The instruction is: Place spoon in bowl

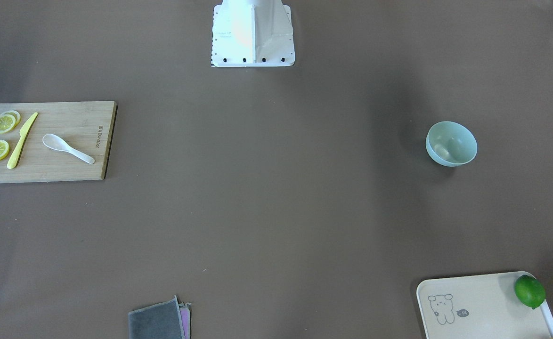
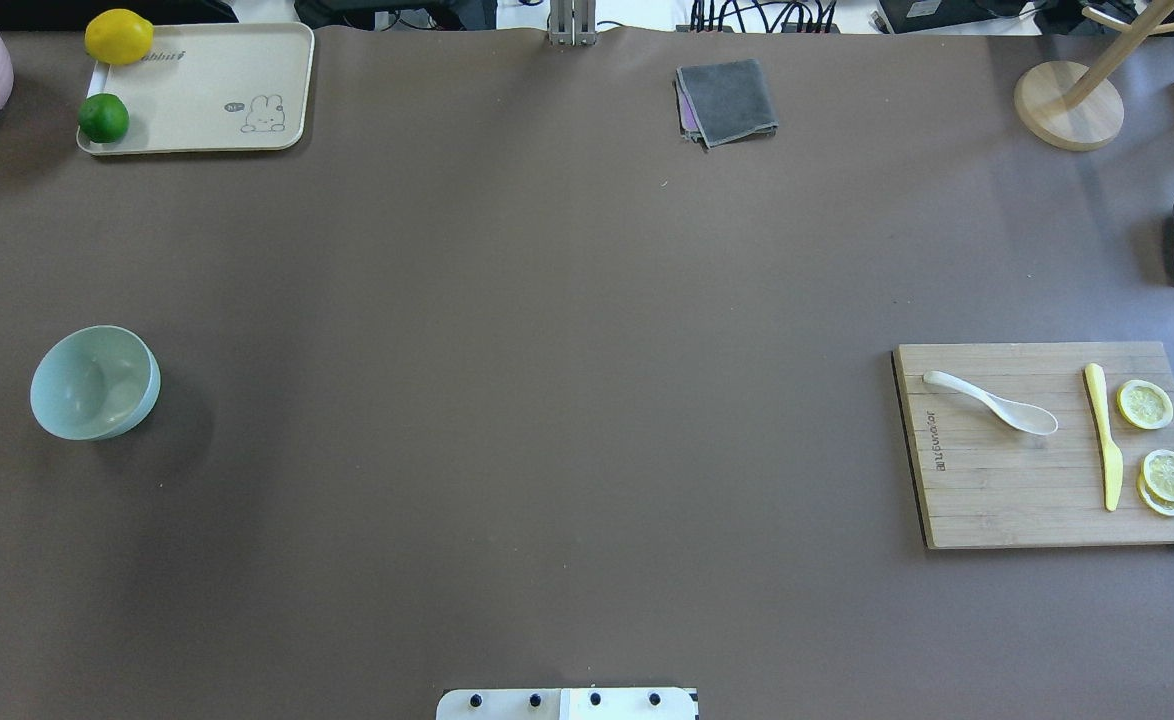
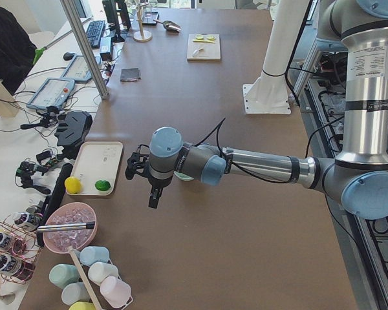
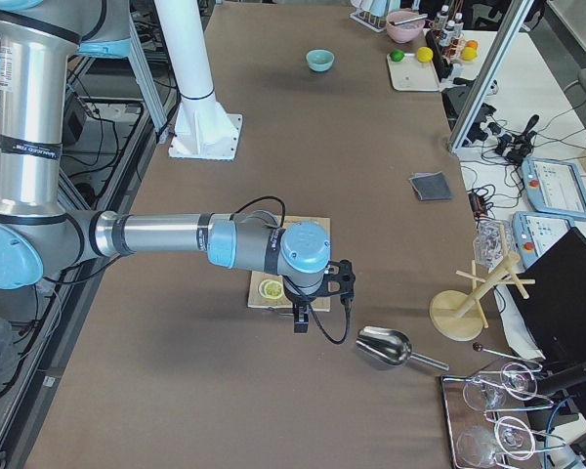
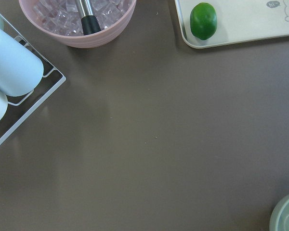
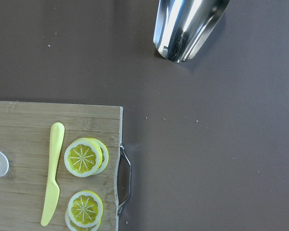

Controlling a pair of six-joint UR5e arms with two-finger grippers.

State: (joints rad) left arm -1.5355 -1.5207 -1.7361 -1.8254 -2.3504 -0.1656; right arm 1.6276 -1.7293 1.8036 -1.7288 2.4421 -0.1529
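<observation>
Base plate: my white base plate (image 2: pixel 567 704) sits at the near edge of the brown surface (image 2: pixel 547 400), midway along it.
Spoon: the white spoon (image 2: pixel 992 402) lies flat on the wooden cutting board (image 2: pixel 1007 490) on my right side. Its hollow faces up and its handle points toward the middle of the surface and slightly away from me.
Board company: a yellow knife (image 2: pixel 1102 430) lies beside the spoon, apart from it. Lemon slices (image 2: pixel 1145 404) lie just past the knife, near the board's metal handle (image 6: pixel 124 180).
Bowl: the mint-green bowl (image 2: pixel 95 383) stands upright on my left side, well apart from the board and the spoon.
Left jaws: they hang from my left arm (image 3: pixel 258 165) above the surface, to the left of the bowl and the cream tray (image 2: pixel 197 90). Only a side view shows them, so I cannot tell whether they are spread or pressed together.
Right jaws: they hang from my right arm (image 4: pixel 166 237) just past the lemon-slice end of the board. Here too I cannot tell whether they are spread or pressed together.
Left wrist camera: the bowl's rim shows in the lower right corner. A lime (image 5: pixel 203 20) sits on the tray, and a pink bowl of ice cubes (image 5: pixel 77 19) stands beside the tray.
Right wrist camera: the spoon's scoop shows at the left edge. A metal scoop (image 6: pixel 188 24) lies on the surface beyond the board.
Far edge: a folded grey cloth (image 2: pixel 727 100) and a wooden stand (image 2: pixel 1067 105) sit there.
</observation>
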